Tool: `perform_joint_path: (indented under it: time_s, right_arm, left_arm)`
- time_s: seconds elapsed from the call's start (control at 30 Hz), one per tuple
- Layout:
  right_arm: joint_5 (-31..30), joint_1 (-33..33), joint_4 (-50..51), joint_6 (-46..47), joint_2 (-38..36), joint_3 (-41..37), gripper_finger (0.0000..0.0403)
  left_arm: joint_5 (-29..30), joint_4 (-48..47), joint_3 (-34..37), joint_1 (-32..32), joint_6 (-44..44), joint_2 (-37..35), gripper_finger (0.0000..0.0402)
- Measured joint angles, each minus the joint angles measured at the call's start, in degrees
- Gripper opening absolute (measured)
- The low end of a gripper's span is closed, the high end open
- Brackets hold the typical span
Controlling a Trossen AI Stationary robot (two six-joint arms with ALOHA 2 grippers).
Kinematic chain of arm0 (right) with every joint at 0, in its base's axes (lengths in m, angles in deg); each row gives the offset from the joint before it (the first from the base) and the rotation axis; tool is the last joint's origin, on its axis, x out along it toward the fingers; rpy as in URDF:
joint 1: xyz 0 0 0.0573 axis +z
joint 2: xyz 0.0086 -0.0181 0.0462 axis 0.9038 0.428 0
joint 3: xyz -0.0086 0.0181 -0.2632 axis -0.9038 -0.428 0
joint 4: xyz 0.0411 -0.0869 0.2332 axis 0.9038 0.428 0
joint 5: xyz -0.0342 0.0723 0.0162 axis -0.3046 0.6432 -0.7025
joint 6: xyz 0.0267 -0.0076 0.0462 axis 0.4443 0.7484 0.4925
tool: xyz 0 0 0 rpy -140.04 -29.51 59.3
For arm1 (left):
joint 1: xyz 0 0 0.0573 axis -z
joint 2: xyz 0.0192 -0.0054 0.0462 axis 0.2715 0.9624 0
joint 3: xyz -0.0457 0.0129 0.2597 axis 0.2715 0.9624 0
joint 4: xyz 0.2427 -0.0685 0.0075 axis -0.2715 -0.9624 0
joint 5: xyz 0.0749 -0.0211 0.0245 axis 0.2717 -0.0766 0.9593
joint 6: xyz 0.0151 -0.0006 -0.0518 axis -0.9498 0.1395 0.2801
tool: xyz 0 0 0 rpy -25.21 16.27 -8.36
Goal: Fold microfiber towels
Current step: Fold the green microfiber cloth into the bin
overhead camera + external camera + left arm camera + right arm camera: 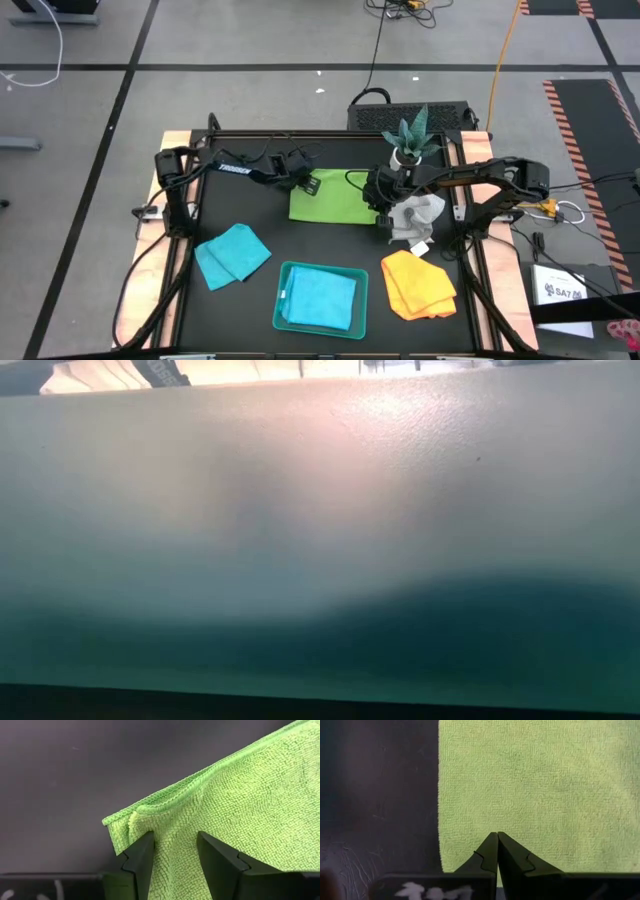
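Observation:
A lime green towel (335,200) lies spread on the black table, toward the far side. My left gripper (308,186) is at its left end. In the left wrist view its open fingers (175,852) straddle the cloth just behind a rumpled corner (125,820). My right gripper (380,200) is at the towel's right end. Its shut fingertips (497,836) point down at flat cloth (535,780) near an edge. A turquoise towel (232,255), a yellow-orange towel (418,284) and a grey-white towel (420,215) lie loose on the table. Another turquoise towel (320,298) lies in a teal tray (362,272). My left gripper comes down slanting onto the green towel beside its corner, one finger (142,857) near the edge and the other (215,860) farther in. Whether the tips touch the cloth I cannot tell. My right gripper's shut tips stand at the flat towel near its edge (470,845). Whether they press on it I cannot tell.
A potted plant (412,140) stands at the far right, just behind my right arm. The grey-white towel lies bunched right beside my right gripper. The low view is filled by a teal wall (320,560), so it shows nothing of the table.

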Motion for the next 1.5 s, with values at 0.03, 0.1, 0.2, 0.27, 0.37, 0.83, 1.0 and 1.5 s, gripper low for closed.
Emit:
perform_joint_path:
  time_s: [0.03,0.1,0.2,0.27,0.37,0.83,1.0,1.5]
  right_arm:
    - [0.0,0.0,0.0,0.0,0.0,0.0,0.0]
    - [0.0,0.0,0.0,0.0,0.0,0.0,0.0]
    - [0.1,0.0,0.0,-0.1,0.0,0.0,0.0]
    - [0.1,0.0,0.0,-0.1,0.0,0.0,0.0]
    - [0.1,0.0,-0.1,-0.3,0.0,0.0,0.0]
    - [0.1,-0.1,-4.6,0.2,0.0,0.0,0.0]
    - [0.1,-0.1,-4.4,0.2,0.0,0.0,0.0]
    - [-0.1,-0.2,-4.8,-0.3,0.0,0.0,0.0]
  left_arm:
    - [0.0,-0.6,0.0,0.0,-0.1,0.0,0.0156]
    - [0.2,-1.8,-0.1,0.1,-0.1,-0.1,0.0156]
    - [0.2,-2.0,-0.1,0.3,-0.1,-0.1,0.0156]
    - [-0.1,-2.0,-0.1,0.5,0.1,-0.1,0.0156]
    - [-0.1,-2.1,0.0,0.7,0.1,-0.1,0.0156]
    - [-3.5,-3.3,0.3,1.6,0.3,-2.2,0.0134]
    - [-3.9,-4.0,0.2,2.6,-0.9,-9.0,0.0082]
    - [-9.0,-8.7,0.3,8.9,1.5,-10.5,0.0005]
